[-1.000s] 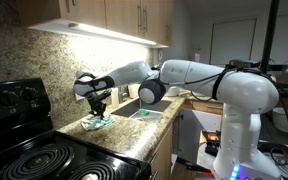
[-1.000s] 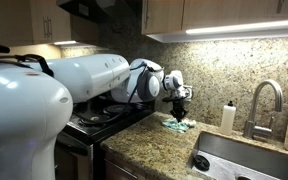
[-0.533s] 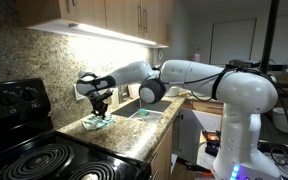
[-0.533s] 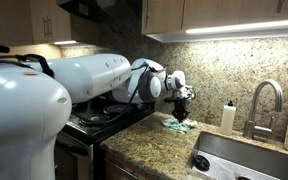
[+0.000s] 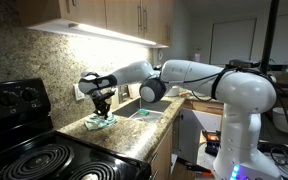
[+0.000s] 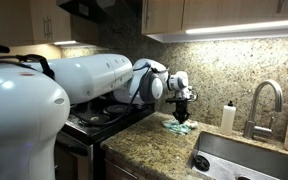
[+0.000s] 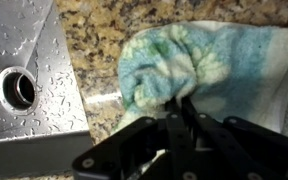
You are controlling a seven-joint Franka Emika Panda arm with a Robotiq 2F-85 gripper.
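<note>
cloth [image 7: 199, 70]: lay bunched up, green, blue and white, on the speckled table [image 7: 94, 40] | pincer [image 7: 179, 105]: pointed down, clamped tight on a fold of the cloth | sink [image 7: 24, 60]: just beside, wet | stove [image 5: 34, 160]: on the far side | bottle [image 6: 227, 118]: near the wall

You're working under warm cabinet lighting.
The strip [image 5: 114, 34] is glaring on the backsplash [image 6: 224, 65]; your wrist view is blurring softly, with the sink [image 7: 24, 60] glinting.

No text can be read anywhere; the white bottle [image 6: 227, 118] possibly bears a label, too small to tell.
</note>
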